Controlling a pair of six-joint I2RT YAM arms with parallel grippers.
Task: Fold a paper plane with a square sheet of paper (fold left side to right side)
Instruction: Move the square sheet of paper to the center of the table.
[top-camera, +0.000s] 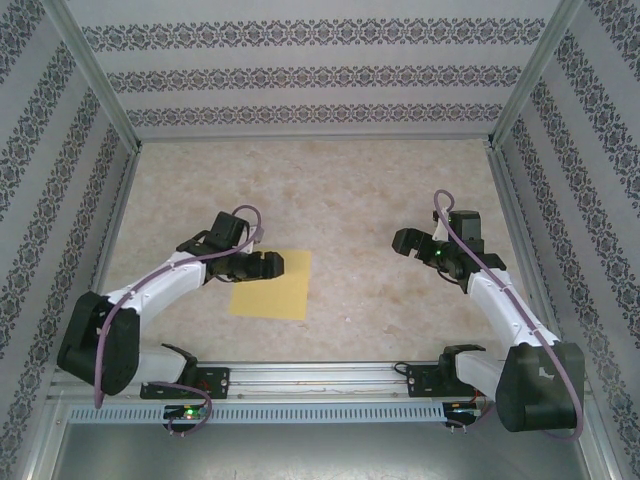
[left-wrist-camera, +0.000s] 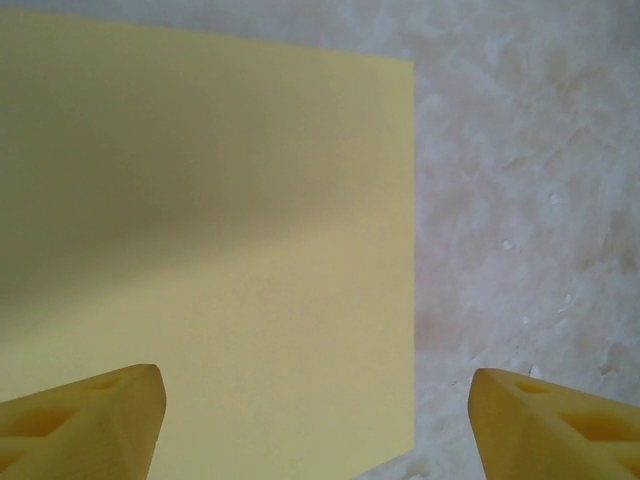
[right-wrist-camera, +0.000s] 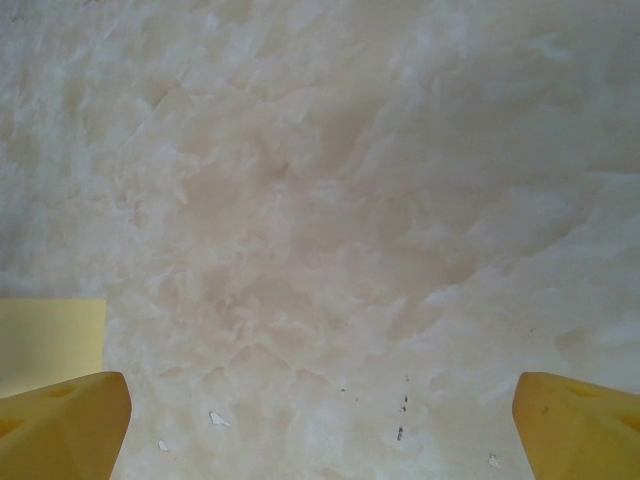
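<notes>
The yellow square sheet of paper (top-camera: 273, 288) lies flat on the marbled table, left of centre near the front. My left gripper (top-camera: 268, 265) hovers over the sheet's left part. In the left wrist view the sheet (left-wrist-camera: 200, 250) spreads under the open left gripper (left-wrist-camera: 315, 415), whose yellow fingertips (left-wrist-camera: 90, 420) stand wide apart, the sheet's right edge between them. My right gripper (top-camera: 405, 242) hangs over bare table well to the right of the sheet, open with nothing between its fingers (right-wrist-camera: 580, 425). A corner of the sheet (right-wrist-camera: 50, 340) shows at the right wrist view's left edge.
Patterned walls with metal frame posts (top-camera: 100, 90) enclose the table on three sides. A metal rail (top-camera: 320, 375) carrying both arm bases runs along the near edge. Bare marbled tabletop (top-camera: 350, 190) stretches behind and between the arms.
</notes>
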